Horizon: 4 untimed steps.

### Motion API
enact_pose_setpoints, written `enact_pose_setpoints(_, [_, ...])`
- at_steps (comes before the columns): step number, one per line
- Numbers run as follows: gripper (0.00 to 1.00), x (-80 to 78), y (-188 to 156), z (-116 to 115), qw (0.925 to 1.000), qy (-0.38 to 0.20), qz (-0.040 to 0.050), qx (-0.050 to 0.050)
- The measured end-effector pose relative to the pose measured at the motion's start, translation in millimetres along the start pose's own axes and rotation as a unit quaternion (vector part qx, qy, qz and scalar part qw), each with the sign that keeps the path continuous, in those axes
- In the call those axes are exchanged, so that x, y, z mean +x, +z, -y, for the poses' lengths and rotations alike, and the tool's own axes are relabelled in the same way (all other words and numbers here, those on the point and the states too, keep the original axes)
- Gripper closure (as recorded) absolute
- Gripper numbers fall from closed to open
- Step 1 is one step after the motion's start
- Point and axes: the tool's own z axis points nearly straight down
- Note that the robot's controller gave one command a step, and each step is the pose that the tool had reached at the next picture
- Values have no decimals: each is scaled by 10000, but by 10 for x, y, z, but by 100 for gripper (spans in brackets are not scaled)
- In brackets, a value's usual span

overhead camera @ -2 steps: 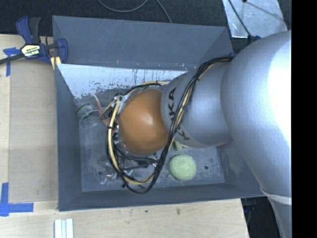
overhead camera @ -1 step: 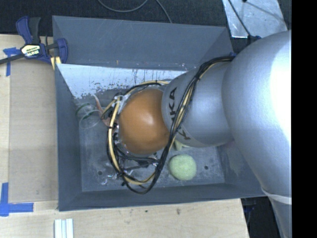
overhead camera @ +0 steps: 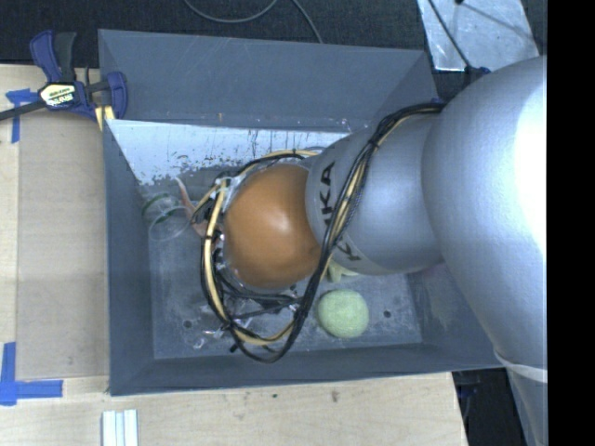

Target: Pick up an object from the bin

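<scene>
Your end effector sits under the orange domed wrist cover (overhead camera: 270,230) over the middle of the grey metal bin (overhead camera: 279,82), so you cannot tell whether it is spread or pressed together. The nearest thing, a pale green round ball (overhead camera: 343,313), lies just to the cover's near right and has no long axis to align with.

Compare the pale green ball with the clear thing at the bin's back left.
The pale green ball is opaque; the clear thing is see-through. The ball lies by the near wall, right of the orange wrist cover; the clear thing lies left of it. Both rest on the bin floor.
</scene>
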Motion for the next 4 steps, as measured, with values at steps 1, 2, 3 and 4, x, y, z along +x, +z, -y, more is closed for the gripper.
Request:
enact_pose_setpoints(1, [100, 0, -94, 2, 10000, 28, -17, -4])
enact_pose_setpoints(2, [100, 8, -198, -3, 10000, 31, -39, -16])
enact_pose_setpoints(3, [100, 10, -369, -5, 10000, 32, -48, -21])
enact_pose_setpoints(4, [100, -3, -525, 3, 10000, 40, -21, -4])
